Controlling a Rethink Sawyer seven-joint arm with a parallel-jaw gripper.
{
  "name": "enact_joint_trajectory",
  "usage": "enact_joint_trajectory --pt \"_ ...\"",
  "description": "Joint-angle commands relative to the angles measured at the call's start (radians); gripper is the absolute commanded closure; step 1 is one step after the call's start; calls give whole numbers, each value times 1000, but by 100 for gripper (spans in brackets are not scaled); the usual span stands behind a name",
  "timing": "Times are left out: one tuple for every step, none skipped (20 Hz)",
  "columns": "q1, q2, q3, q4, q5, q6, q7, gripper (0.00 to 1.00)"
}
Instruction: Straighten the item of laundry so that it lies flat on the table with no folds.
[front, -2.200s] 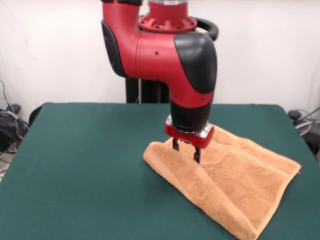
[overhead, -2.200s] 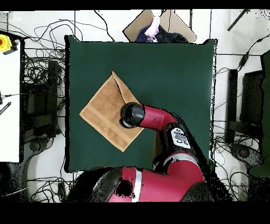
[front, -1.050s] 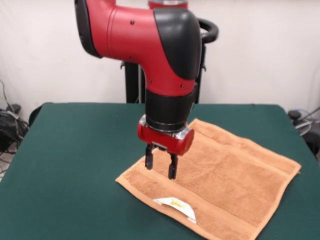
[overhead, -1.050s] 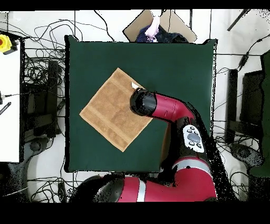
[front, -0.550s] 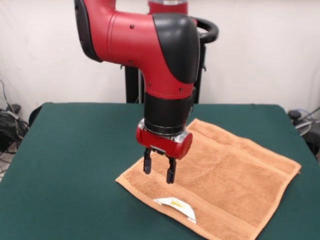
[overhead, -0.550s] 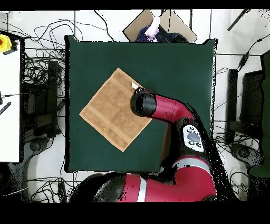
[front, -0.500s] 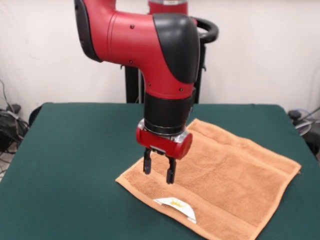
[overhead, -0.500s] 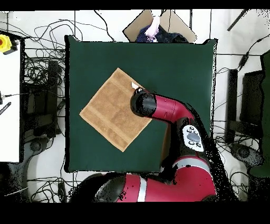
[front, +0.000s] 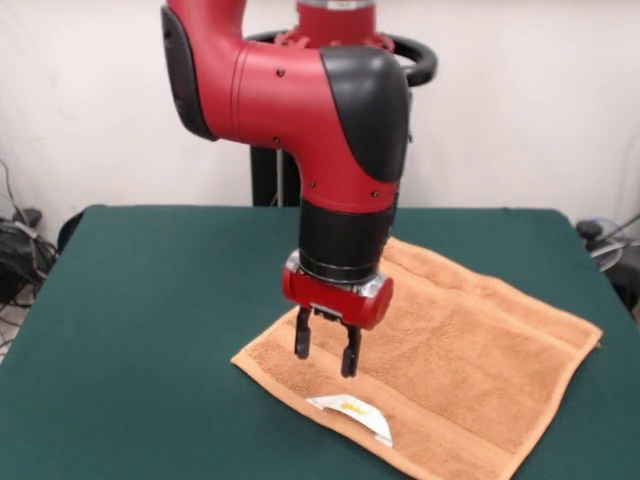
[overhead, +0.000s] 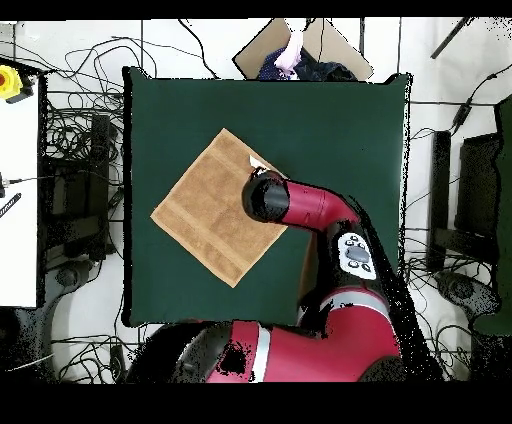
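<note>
My black two-fingered gripper (front: 325, 352) is hanging straight down from its red wrist collar, with its fingers (front: 301, 340) standing apart and nothing between them. It is hovering just above the small rectangular orange-tan terry-cloth towel (front: 450, 360), over the part of the cloth near its left corner in the front view, and the fingertips are not touching the fabric.

Just beside the gripper, toward the near edge of the towel, a small white label (front: 353, 412) is lying on the cloth with a little yellow mark on it. A woven band stripe is running along that near edge, and another is running along the far edge.

The towel is lying spread open and flat on the large rectangular dark green cloth-topped table (front: 150, 330), turned at an angle to the table's edges so that it is sitting like a diamond. No folds are showing in it. In the front view it is occupying the right and near part of the table; in the overhead view the towel (overhead: 205, 220) is sitting left of the table's (overhead: 340, 130) middle, with my red and black arm (overhead: 310, 215) reaching over its right corner and hiding the gripper beneath it.
</note>
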Motion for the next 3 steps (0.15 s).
enact_joint_trajectory --pt "21 44 5 -37 -31 -24 83 0" --pt "21 46 5 -40 -30 -22 83 0" --pt "20 48 6 -43 -28 -20 83 0"
